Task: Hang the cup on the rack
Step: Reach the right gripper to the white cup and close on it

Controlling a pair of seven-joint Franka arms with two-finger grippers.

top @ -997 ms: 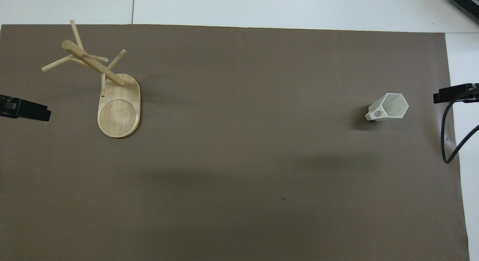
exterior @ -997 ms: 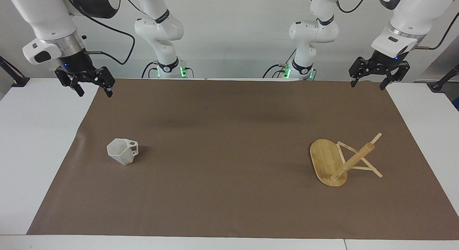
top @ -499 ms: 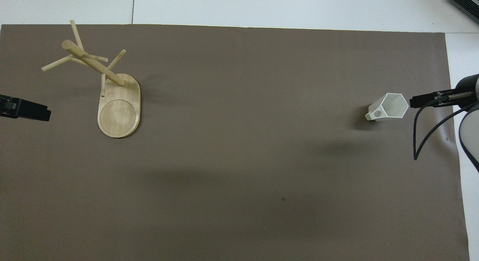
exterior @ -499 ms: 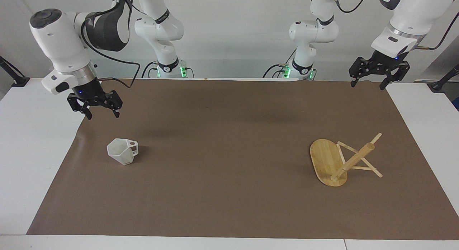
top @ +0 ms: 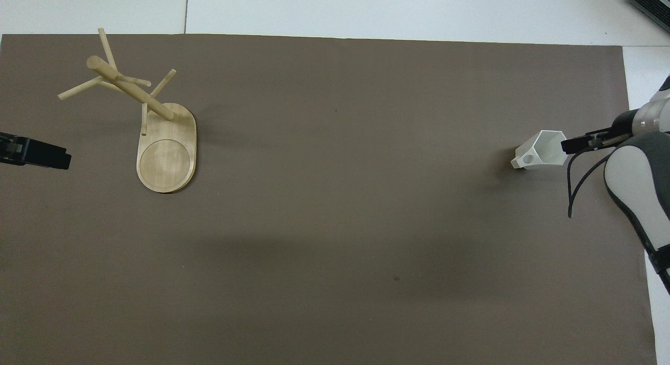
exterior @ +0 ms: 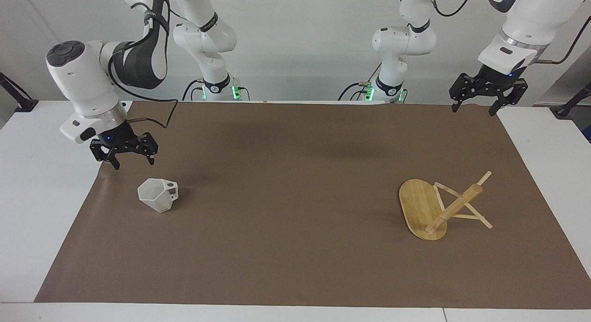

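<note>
Brown mat bare betw cup & rack

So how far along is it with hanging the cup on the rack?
Nothing looks done yet: the cup sits on the brown mat, apart from the rack at the left arm's end. In hand: the right gripper, jaws open, hovers close beside the cup without touching it. The left gripper waits, open. Left: grasp, carry over, and hook the handle on a peg.

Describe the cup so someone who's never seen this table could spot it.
On the brown mat, look toward the right arm's end, below the open right gripper. The cup stands there alone: small, white, faceted, with a holed tab handle.
</note>
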